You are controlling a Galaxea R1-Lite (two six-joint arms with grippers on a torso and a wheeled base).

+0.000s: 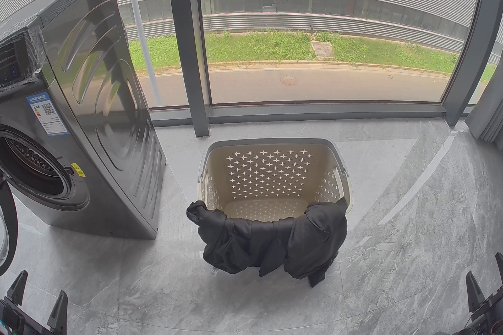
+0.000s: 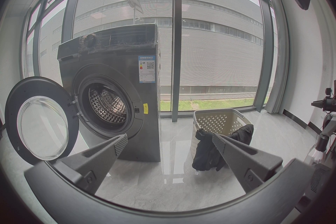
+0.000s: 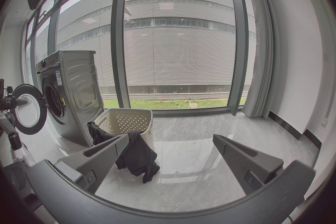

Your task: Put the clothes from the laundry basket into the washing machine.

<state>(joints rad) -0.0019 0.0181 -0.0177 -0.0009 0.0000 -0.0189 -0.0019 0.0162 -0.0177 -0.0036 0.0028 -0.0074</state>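
Not begun: garment (image 1: 272, 244) draped over basket (image 1: 272, 144) rim beside open washer (image 1: 105, 105); left hand (image 1: 41, 286), right hand (image 1: 485, 268) apart, empty.

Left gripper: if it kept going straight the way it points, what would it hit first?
Likely nothing nearby: the left gripper, fingers open, points into the gap of bare floor between the washing machine and the laundry basket. Farther on stands the window post, though depth is hard to judge.

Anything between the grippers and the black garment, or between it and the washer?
Nothing visible. Bare floor lies between left gripper, right gripper and the garment on the basket's near rim; washer door is open.
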